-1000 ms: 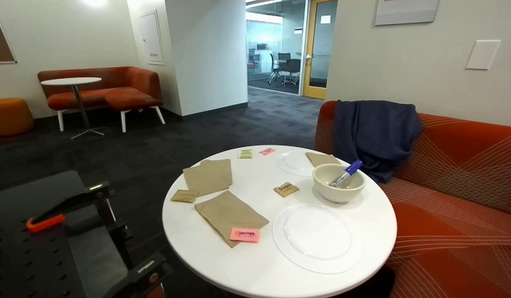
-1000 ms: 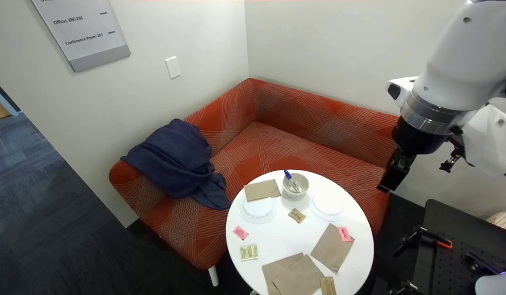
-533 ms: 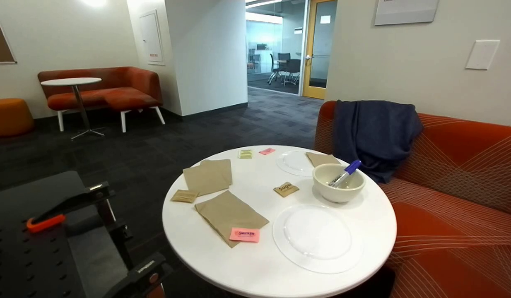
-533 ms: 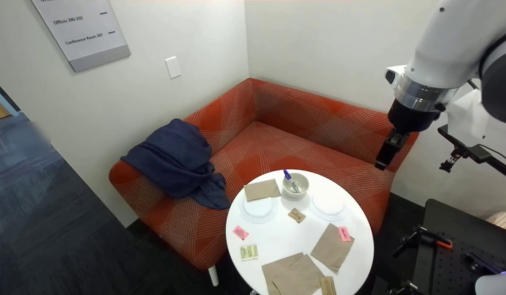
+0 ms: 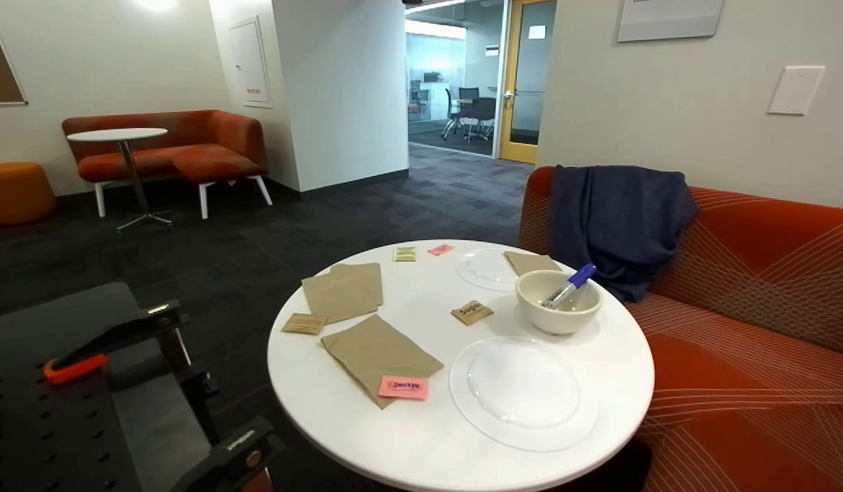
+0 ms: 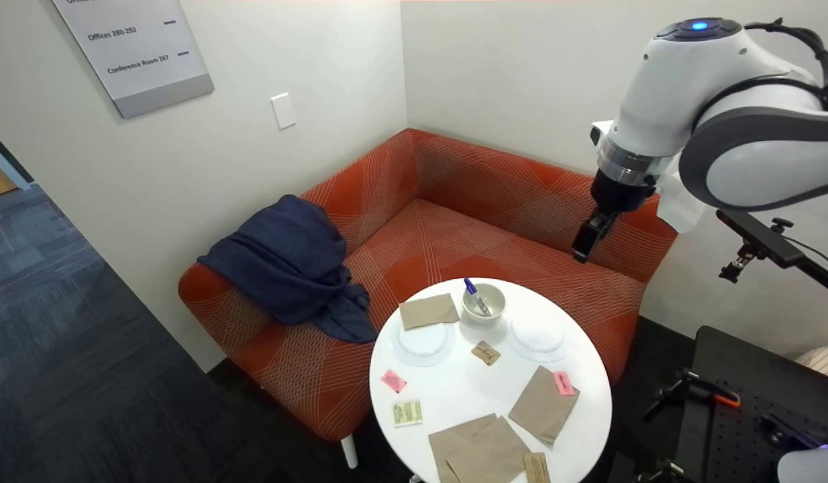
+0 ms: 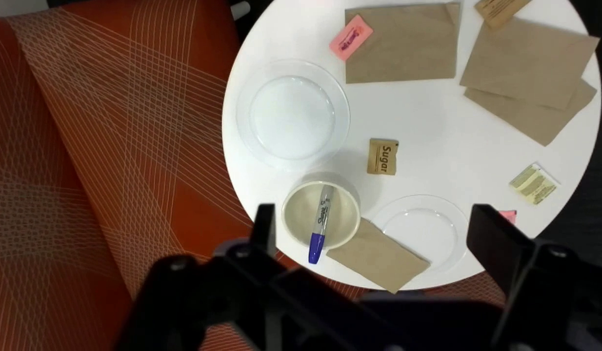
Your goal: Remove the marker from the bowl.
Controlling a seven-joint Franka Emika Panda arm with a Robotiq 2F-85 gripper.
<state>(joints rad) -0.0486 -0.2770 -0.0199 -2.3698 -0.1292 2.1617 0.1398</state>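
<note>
Fingers [image 7: 496,246] spread wide, plates [image 7: 292,117] and napkin [image 7: 381,261] crowding the bowl [image 7: 298,214] and marker [image 7: 322,219]

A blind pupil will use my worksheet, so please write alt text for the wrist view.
A purple-capped marker leans in an off-white bowl, capped end sticking out, seen past an open gripper. The round white table also holds pale plates, brown papers and small packets.

Purple-capped grey marker [image 7: 321,223], cream bowl [image 5: 557,321], pale-lined red sofa [image 6: 454,231]
</note>
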